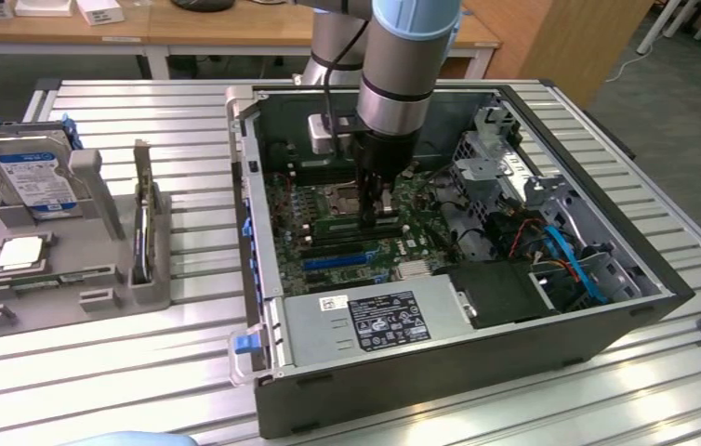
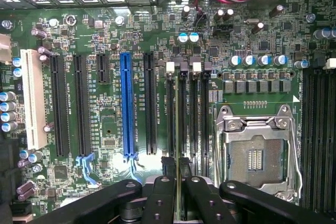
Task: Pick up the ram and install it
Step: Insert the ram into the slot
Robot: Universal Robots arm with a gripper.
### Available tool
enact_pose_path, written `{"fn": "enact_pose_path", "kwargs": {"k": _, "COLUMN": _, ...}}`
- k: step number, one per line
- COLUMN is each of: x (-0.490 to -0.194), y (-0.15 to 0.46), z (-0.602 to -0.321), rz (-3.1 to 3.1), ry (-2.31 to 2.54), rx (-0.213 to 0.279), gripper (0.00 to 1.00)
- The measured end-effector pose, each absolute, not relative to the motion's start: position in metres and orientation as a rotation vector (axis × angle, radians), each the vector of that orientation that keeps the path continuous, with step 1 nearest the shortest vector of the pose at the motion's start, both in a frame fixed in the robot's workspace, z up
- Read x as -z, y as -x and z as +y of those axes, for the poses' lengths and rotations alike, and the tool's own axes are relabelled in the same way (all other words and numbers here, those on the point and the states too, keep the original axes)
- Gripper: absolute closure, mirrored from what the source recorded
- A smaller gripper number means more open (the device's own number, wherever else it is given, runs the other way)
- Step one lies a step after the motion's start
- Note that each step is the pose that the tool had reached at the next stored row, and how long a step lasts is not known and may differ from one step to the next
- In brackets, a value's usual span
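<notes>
Plainly, from where I sat, the grey-and-blue robot arm reached straight down into the open dark grey tower computer case [image 1: 475,372], which lay on its side on the ribbed aluminium table [image 1: 139,372]. The black two-fingered gripper [image 1: 376,209] hung just above the green motherboard [image 1: 325,232].

Through the wrist view I saw the black fingers [image 2: 167,167] drawn nearly together on the long, thin green ram stick [image 2: 179,182]. The stick showed edge-on as a narrow green line between them. It ran in line with the bank of four black memory slots [image 2: 186,114] and sat over the second of them, counting from the blue slot's side. I could not tell whether its lower edge was touching the slot or just clear of it.

Beside those slots lay the empty square processor socket with its silver metal frame [image 2: 257,156]. On the slots' other side ran a long blue expansion slot [image 2: 126,108], and further along a white one [image 2: 32,98].

Towards the exterior view's left, well apart from the case, stood a grey moulded parts holder [image 1: 65,297]. It carried the upright silver hard drive with a blue-white label [image 1: 34,177] and, in front of that, the small square silver processor chip [image 1: 22,253].
</notes>
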State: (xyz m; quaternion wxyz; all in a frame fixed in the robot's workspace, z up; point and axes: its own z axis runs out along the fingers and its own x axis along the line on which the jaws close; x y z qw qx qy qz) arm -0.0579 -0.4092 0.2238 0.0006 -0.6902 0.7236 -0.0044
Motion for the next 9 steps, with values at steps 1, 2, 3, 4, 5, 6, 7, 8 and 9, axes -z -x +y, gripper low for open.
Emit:
{"fn": "enact_pose_path", "kwargs": {"k": 1, "x": -0.2236, "y": 0.0579, "z": -0.4092, "rz": 2.272, "ry": 2.167, "rx": 0.014, "gripper": 0.86}}
{"fn": "enact_pose_path", "kwargs": {"k": 2, "x": -0.2232, "y": 0.0579, "z": -0.4091, "rz": 2.272, "ry": 2.167, "rx": 0.014, "gripper": 0.86}}
{"fn": "enact_pose_path", "kwargs": {"k": 3, "x": -0.2229, "y": 0.0579, "z": -0.4091, "rz": 2.272, "ry": 2.167, "rx": 0.014, "gripper": 0.86}}
{"fn": "enact_pose_path", "kwargs": {"k": 4, "x": -0.2225, "y": 0.0579, "z": -0.4091, "rz": 2.272, "ry": 2.167, "rx": 0.014, "gripper": 0.86}}
{"fn": "enact_pose_path", "kwargs": {"k": 5, "x": -0.2222, "y": 0.0579, "z": -0.4091, "rz": 2.272, "ry": 2.168, "rx": 0.014, "gripper": 0.86}}
{"fn": "enact_pose_path", "kwargs": {"k": 6, "x": -0.2219, "y": 0.0579, "z": -0.4091, "rz": 2.272, "ry": 2.168, "rx": 0.014, "gripper": 0.86}}
{"fn": "enact_pose_path", "kwargs": {"k": 7, "x": -0.2216, "y": 0.0579, "z": -0.4091, "rz": 2.272, "ry": 2.168, "rx": 0.014, "gripper": 0.86}}
{"fn": "enact_pose_path", "kwargs": {"k": 8, "x": -0.2215, "y": 0.0579, "z": -0.4091, "rz": 2.272, "ry": 2.168, "rx": 0.014, "gripper": 0.86}}
{"fn": "enact_pose_path", "kwargs": {"k": 9, "x": -0.2207, "y": 0.0581, "z": -0.4092, "rz": 2.272, "ry": 2.168, "rx": 0.014, "gripper": 0.86}}
